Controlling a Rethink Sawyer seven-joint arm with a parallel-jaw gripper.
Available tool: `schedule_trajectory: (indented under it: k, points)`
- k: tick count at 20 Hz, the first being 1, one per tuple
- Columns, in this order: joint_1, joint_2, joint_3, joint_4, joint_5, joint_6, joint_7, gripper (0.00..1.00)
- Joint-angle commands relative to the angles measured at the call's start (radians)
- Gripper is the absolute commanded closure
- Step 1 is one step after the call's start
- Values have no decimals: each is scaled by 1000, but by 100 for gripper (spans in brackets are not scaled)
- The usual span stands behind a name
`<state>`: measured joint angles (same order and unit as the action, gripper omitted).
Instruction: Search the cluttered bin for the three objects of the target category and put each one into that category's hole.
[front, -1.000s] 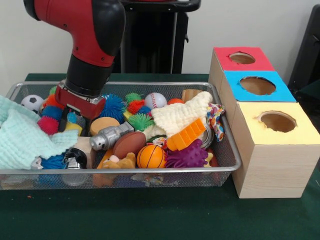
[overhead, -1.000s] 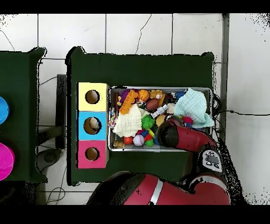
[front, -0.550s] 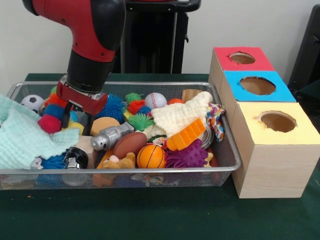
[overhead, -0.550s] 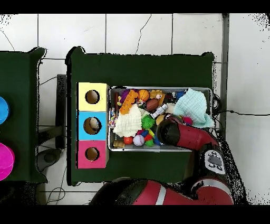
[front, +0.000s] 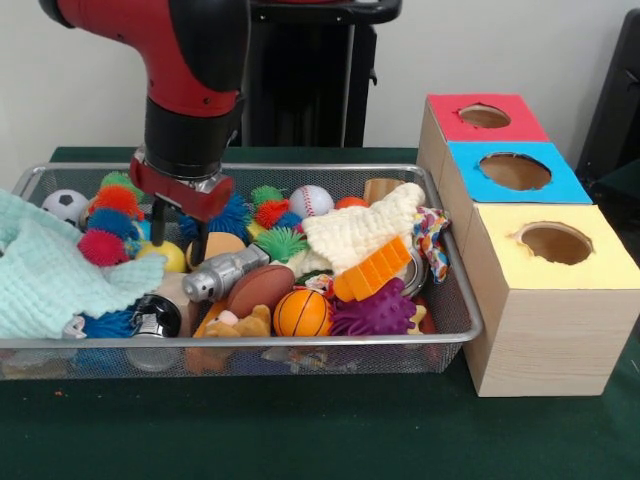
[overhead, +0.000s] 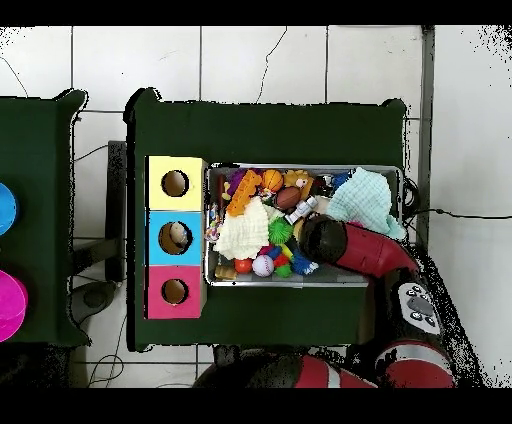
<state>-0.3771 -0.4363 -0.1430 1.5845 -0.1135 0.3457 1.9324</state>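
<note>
A wire mesh bin (front: 240, 342) holds a jumble of toys. In the front view I see a soccer ball (front: 64, 205), a baseball (front: 310, 200), a basketball (front: 301, 313), a brown football (front: 258, 288) and a yellow ball (front: 166, 256). My gripper (front: 180, 232) hangs open over the bin's left-middle, in front of a blue spiky ball (front: 226, 213) and next to the yellow ball, holding nothing. In the overhead view the red arm (overhead: 352, 248) covers the gripper. Three boxes with round holes stand beside the bin: red (front: 484, 116), blue (front: 514, 171) and yellow (front: 554, 243).
A mint cloth (front: 45, 275) drapes over the bin's left end, and a cream knitted cloth (front: 365, 230) lies at the right. An orange comb-like block (front: 372, 268), a purple spiky toy (front: 375, 314) and a silver toy (front: 222, 272) lie near the front. Something pale sits inside the blue box's hole (overhead: 176, 236).
The arm has shifted right in the front view and risen a little. The yellow ball and the spiky balls at the left now show clear of it. The gripper stays empty.
</note>
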Motion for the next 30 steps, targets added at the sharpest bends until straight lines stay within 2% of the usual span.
schedule_trajectory:
  k: [1, 4, 11, 14, 16, 19, 22, 23, 26, 30]
  points:
    - [-35, 16, 156, 19, 56, 129, 57, 0]
    - [-9, -2, 121, 12, 58, 180, 75, 0]
    - [67, -59, 61, 93, 181, 403, 242, 0]
    - [79, -56, 48, 92, 189, 418, 231, 0]
    - [86, -50, 37, 91, 183, 398, 218, 0]
    - [102, -36, 10, 92, 145, 313, 197, 0]
    - [108, -31, 15, 126, 182, 332, 226, 0]
    - [94, -16, 32, 137, 210, 354, 234, 0]
    - [53, 11, 86, 180, 275, 338, 230, 0]
    - [-42, 68, 189, 241, 350, 249, 146, 0]
